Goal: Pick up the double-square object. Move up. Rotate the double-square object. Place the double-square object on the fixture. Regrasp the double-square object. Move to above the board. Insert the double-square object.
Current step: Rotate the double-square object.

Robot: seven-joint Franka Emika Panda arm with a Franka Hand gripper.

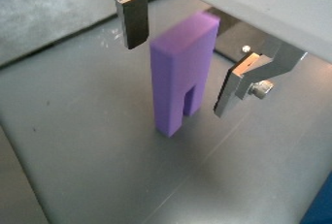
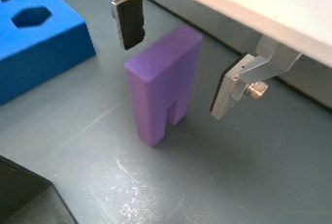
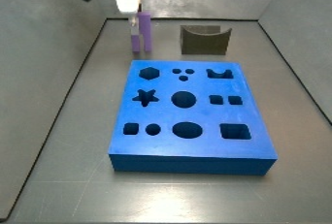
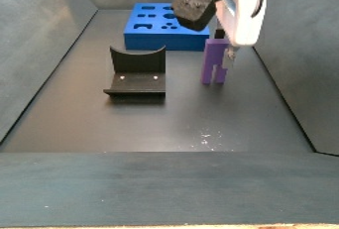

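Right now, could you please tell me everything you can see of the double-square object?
The double-square object is a matte lilac block, seemingly plastic. It stands upright on the dark floor, its notched end down, forming two square prongs. In both wrist views the open gripper straddles its top, fingers apart from it. It stands beside the blue board, near the fixture.

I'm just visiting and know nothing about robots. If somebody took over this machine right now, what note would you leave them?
Pincer: open, fingers either side of the double-square object, not gripping.
Double-square object: standing upright on the floor, notch end down, beside the board.
Fixture: empty, standing apart from the board.
Done: the object gripped and released, standing on the floor.
Left: regrasp, carry above the board, insert.
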